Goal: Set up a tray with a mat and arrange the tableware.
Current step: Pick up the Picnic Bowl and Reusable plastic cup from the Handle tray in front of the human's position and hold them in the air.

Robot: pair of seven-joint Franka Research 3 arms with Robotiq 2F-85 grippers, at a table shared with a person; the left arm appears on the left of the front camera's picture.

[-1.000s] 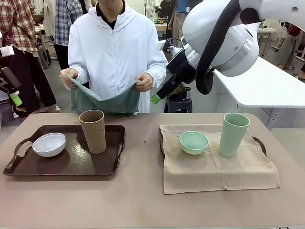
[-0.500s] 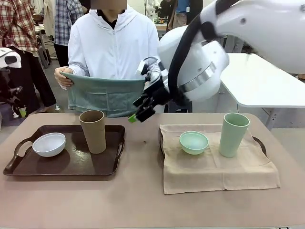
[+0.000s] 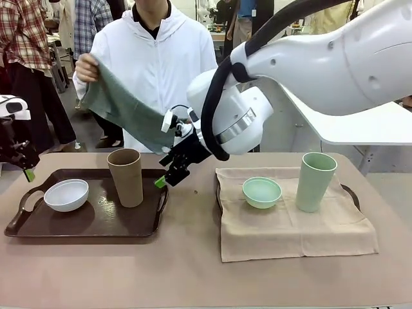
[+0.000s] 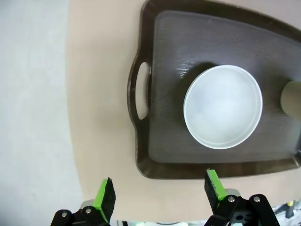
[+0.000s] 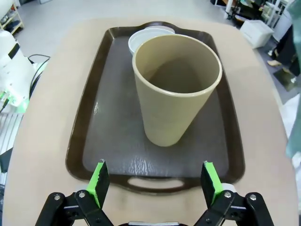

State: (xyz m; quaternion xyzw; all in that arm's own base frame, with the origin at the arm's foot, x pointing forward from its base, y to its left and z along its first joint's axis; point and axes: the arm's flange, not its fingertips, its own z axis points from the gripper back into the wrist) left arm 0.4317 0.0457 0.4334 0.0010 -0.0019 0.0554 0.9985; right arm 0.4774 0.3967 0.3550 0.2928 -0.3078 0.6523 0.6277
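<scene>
right claw gapes wide, empty, facing the tan cup; left claw likewise, near the white bowl.

Tan table bears brown tray; mat-covered tray.

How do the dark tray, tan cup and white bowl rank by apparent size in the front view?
Largest to smallest:
1. dark tray
2. tan cup
3. white bowl
The cup and bowl look close, so their order is unsure.

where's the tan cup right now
In the front view the tall tan-brown cup stands upright on the dark brown tray on the robot's left side, just right of the small white bowl.
</scene>
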